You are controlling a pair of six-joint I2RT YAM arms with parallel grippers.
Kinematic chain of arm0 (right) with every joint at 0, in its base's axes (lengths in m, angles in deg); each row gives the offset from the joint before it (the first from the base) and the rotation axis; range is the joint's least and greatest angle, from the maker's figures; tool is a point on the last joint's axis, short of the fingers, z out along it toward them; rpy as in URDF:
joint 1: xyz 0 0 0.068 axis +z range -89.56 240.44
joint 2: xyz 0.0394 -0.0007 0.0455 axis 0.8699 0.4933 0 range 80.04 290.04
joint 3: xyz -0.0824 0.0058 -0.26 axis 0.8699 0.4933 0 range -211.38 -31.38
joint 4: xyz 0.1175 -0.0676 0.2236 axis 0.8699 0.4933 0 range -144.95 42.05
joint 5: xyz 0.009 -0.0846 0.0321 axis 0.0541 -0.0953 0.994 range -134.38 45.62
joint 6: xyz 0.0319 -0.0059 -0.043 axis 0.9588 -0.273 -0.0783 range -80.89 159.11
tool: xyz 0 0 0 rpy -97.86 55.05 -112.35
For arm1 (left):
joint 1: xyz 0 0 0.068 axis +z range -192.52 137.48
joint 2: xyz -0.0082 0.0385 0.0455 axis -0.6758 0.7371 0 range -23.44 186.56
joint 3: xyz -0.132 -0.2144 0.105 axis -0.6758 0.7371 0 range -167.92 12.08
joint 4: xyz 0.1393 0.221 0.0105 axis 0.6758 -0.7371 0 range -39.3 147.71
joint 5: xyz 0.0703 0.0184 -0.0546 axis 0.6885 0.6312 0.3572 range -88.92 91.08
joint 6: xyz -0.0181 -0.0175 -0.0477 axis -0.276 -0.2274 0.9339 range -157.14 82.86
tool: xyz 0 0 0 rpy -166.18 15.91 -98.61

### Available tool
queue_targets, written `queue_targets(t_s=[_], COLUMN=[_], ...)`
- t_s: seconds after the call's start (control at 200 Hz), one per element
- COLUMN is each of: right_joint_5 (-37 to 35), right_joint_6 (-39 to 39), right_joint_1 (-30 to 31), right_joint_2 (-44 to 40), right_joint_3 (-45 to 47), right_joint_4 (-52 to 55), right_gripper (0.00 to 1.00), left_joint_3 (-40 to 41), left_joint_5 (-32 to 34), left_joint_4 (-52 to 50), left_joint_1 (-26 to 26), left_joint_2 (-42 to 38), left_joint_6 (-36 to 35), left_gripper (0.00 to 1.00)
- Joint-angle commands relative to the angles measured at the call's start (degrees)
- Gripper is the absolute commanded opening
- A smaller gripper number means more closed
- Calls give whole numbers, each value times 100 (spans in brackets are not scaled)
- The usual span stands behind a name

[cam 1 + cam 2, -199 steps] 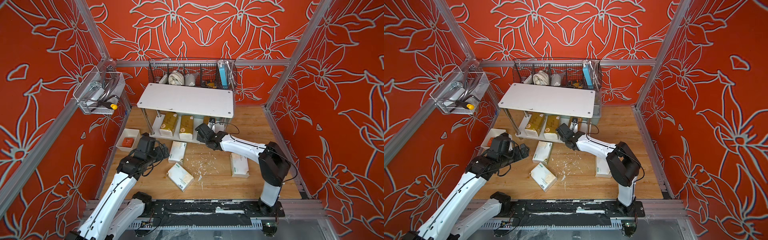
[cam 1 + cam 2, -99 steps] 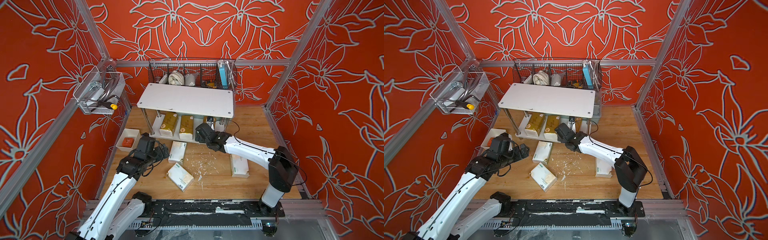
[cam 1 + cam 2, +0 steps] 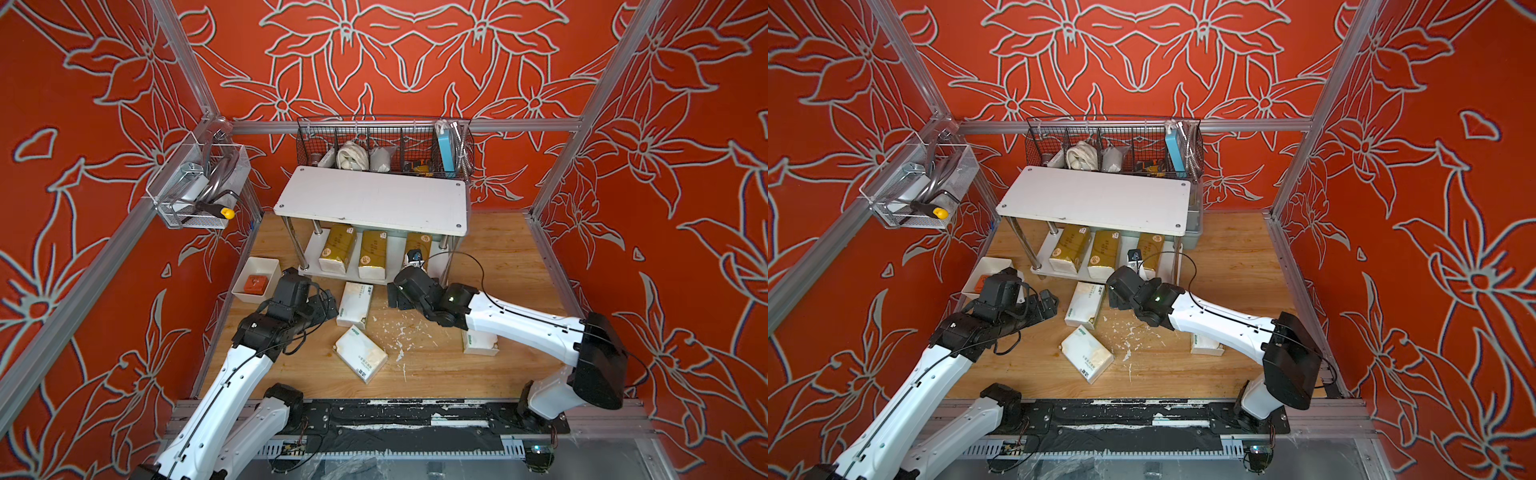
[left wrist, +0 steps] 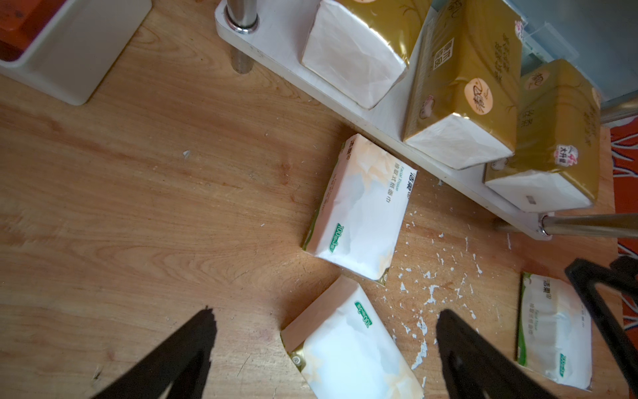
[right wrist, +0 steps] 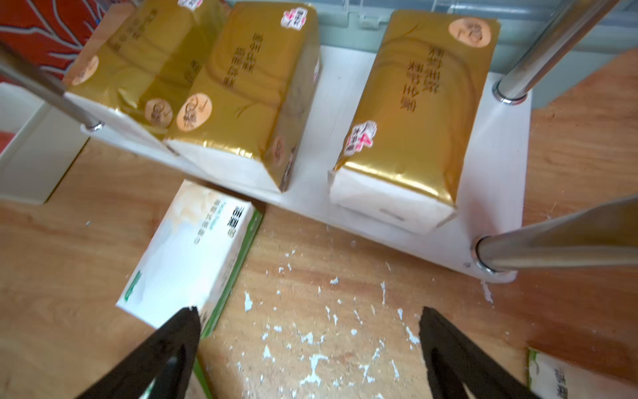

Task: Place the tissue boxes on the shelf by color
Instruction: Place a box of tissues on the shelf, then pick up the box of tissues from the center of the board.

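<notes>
The shelf stands at the back, its top board bare. On its lower board lie three gold tissue boxes, also seen in the right wrist view. Three white tissue boxes lie on the wooden floor: one by the shelf's front edge, one tilted nearer the front, one partly hidden under the right arm. My left gripper is open above the tilted white pack. Open too, my right gripper hangs over bare floor in front of the shelf, beside a white pack.
A small white tray with an orange block sits left of the shelf. Behind the shelf hangs a black wire basket and a clear bin is on the left wall. White flakes litter the floor.
My right gripper has drawn back from the shelf's lower board toward the front, empty, and its arm has swung further out to the right. The left arm has hardly moved.
</notes>
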Motion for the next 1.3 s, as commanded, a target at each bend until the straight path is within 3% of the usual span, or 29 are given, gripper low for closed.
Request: queue_targets(t_s=[0.0, 0.28, 0.47, 0.876, 1.296], right_joint_5=[310, 1766, 2316, 2045, 1744], right_joint_6=[-242, -888, -1119, -1412, -1648], right_joint_1=[142, 210, 356, 1555, 1859], right_joint_2=[-387, -1364, -1605, -427, 1055], right_joint_3=[314, 1278, 1423, 827, -247], right_joint_4=[256, 13, 170, 355, 290], right_gripper=[99, 99, 99, 99, 99], left_joint_3=[-2, 258, 478, 424, 345], left_joint_5=[-171, -736, -731, -472, -318], left_joint_4=[-266, -536, -582, -486, -588], left_joint_1=[44, 44, 44, 44, 44], left_joint_2=[-69, -182, -227, -201, -277], left_joint_6=[116, 624, 702, 625, 565], left_gripper=[99, 99, 99, 99, 99])
